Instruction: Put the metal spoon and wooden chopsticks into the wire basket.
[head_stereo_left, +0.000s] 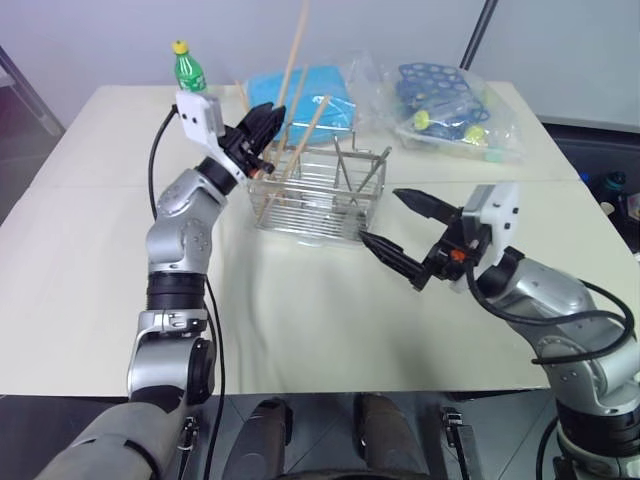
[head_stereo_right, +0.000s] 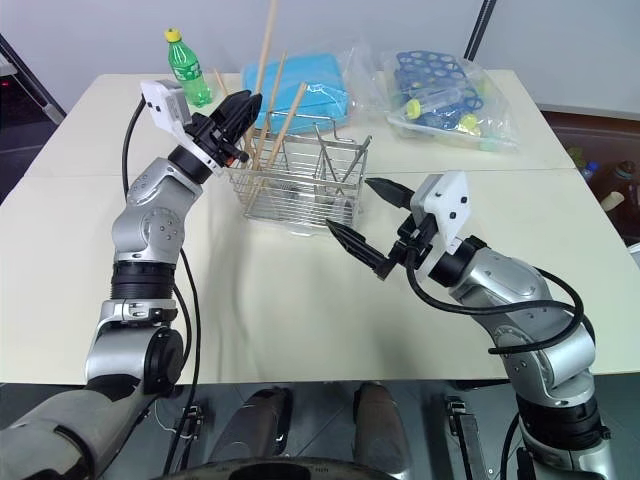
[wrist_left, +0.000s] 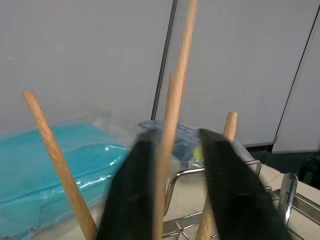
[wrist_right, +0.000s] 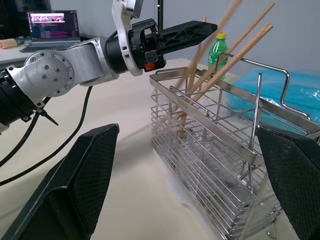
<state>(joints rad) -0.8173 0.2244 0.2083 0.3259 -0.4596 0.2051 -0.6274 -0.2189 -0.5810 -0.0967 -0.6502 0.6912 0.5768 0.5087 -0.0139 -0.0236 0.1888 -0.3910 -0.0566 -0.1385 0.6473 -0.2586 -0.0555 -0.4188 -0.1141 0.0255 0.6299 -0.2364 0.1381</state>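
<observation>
The pale wooden chopsticks (head_stereo_right: 268, 120) stand slanted in the silver wire basket (head_stereo_right: 300, 190) on the cream table (head_stereo_right: 300, 300); one rises between the left gripper's (head_stereo_right: 238, 115) parted jaws. A metal spoon (wrist_right: 256, 112) stands inside. The right gripper (head_stereo_right: 362, 215) hovers nearby, jaws spread wide.

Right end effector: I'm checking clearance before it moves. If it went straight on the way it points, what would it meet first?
Probably the wire basket. The open right end effector points at its near side, its fingers apart from the wires. Depth is hard to judge.
</observation>
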